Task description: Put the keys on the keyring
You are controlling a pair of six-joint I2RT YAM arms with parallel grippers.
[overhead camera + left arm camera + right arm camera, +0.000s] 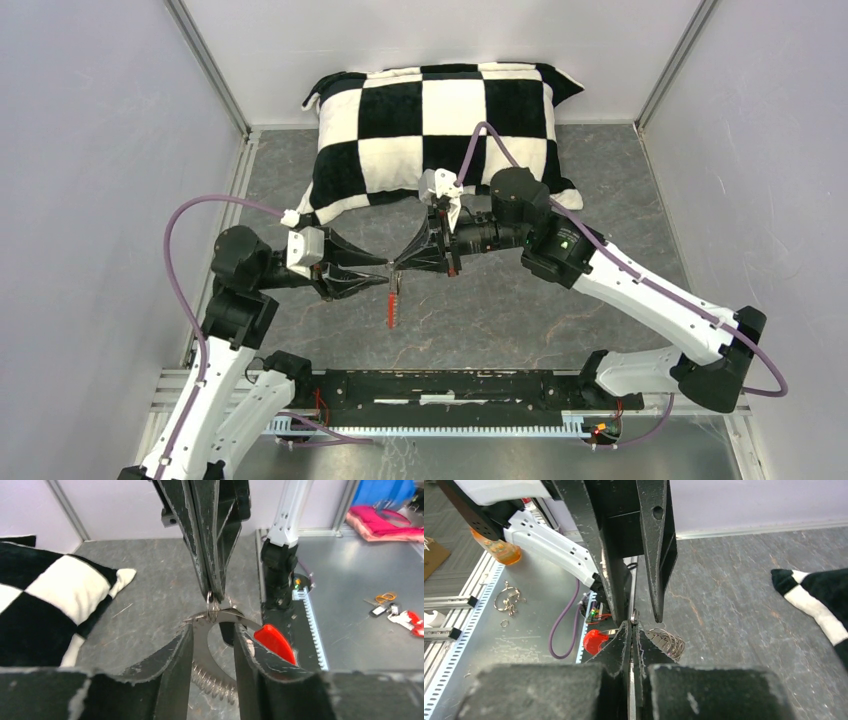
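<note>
The keyring hangs in mid-air over the table centre, where both grippers meet tip to tip. It is a silvery band with a coiled section and a red sleeve. My right gripper is shut on the top of the keyring, with a thin metal edge pinched between its fingers. My left gripper stands open astride the band, with grey floor showing in the gap. The right wrist view shows the coil and the red sleeve. A small dark piece behind the band may be a key; no key shows clearly.
A black-and-white checkered pillow lies at the back of the table. The black base rail runs along the near edge. Off the table lie small keys and tags, pink cloth, a bunch of rings and an orange bottle.
</note>
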